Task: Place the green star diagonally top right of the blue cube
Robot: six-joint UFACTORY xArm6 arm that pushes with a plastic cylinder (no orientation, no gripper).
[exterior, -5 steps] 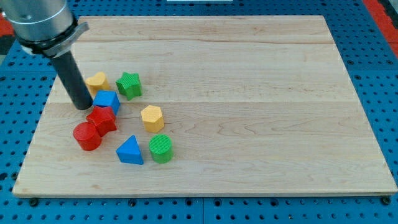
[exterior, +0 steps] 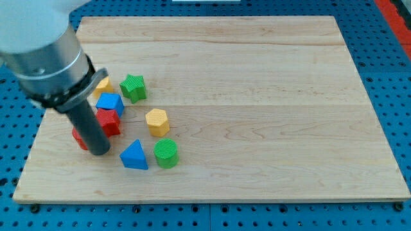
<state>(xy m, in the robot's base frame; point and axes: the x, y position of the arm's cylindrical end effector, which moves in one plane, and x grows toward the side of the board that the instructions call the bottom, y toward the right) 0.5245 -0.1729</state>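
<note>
The green star [exterior: 133,87] lies on the wooden board at the view's left, just up and right of the blue cube [exterior: 110,102], close to it. My tip [exterior: 98,151] is at the lower left of the cluster, below the blue cube. The rod covers most of the red cylinder [exterior: 78,139] and part of the red block [exterior: 110,121]. The rod's upper part hides some of the yellow block [exterior: 103,84] left of the star.
A yellow hexagonal block [exterior: 157,121] lies right of the red block. A blue triangle [exterior: 134,155] and a green cylinder [exterior: 166,153] lie near the board's [exterior: 257,96] bottom edge, right of my tip.
My tip has moved down and slightly right, from left of the blue cube to over the red cylinder. The red cylinder has shifted slightly up and left; the other blocks look unmoved.
</note>
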